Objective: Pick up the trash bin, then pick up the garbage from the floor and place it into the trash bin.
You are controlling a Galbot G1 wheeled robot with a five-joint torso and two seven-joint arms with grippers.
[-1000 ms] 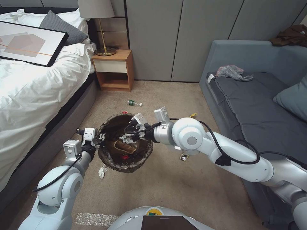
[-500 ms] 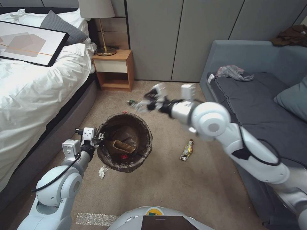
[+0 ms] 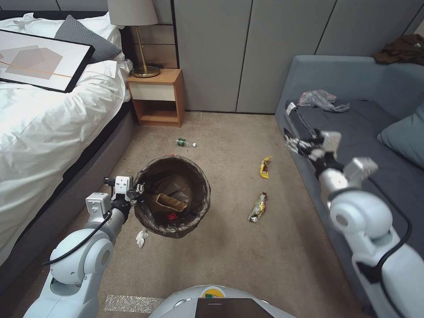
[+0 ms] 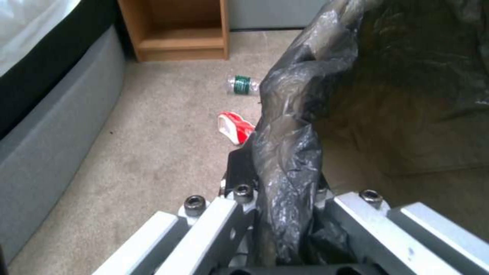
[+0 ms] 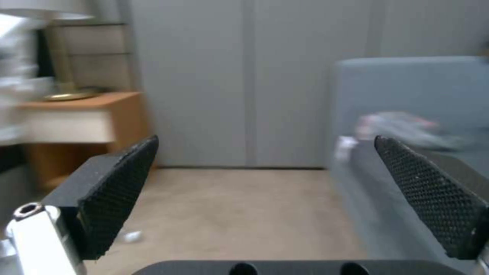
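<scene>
We hold bin (image 3: 173, 196) by rim, left gripper (image 3: 138, 191) clamped on its bag liner (image 4: 288, 183), bin beside bed (image 3: 48, 128). Tissue wad (image 3: 141, 237) on carpet just below bin. Our right gripper (image 3: 295, 144) spread wide, empty, at sofa (image 3: 353, 145) edge. Two wrappers (image 3: 258, 207) between bin and sofa. Bottle (image 3: 185, 142) farther, near nightstand (image 3: 157, 95).
</scene>
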